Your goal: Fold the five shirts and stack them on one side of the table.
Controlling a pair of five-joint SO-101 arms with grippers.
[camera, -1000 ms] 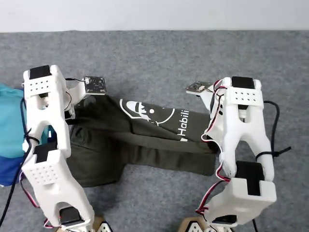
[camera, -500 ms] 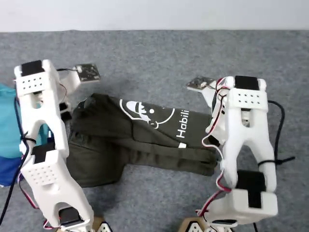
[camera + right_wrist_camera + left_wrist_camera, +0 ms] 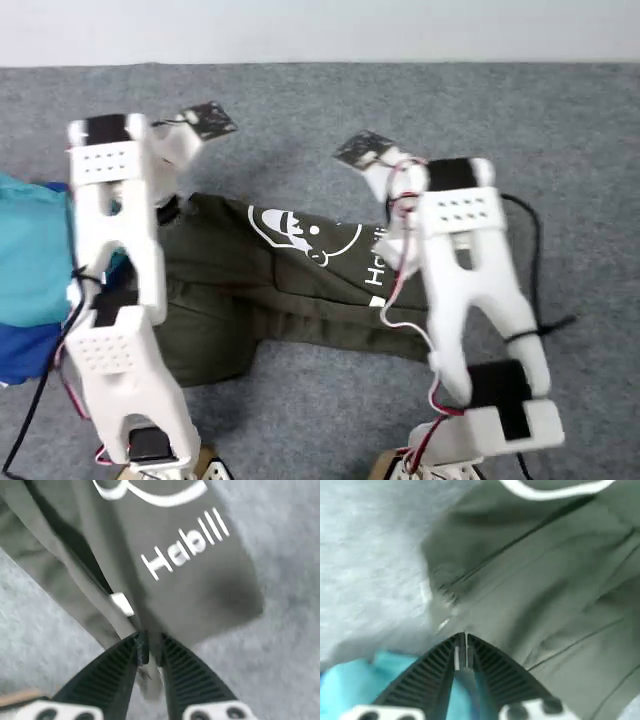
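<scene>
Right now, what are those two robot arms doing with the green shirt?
They are folding it. The dark green shirt lies partly folded on the grey table. The left gripper is empty above its edge next to the teal and blue pile. The right gripper moves empty above the other end, by the white print.

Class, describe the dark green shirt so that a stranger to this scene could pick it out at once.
On the grey carpeted table, look between the two white arms: a dark olive-green cotton shirt lies rumpled there. Unlike the turquoise and blue shirts piled beside the left arm, it carries a white printed emblem and lettering.
</scene>
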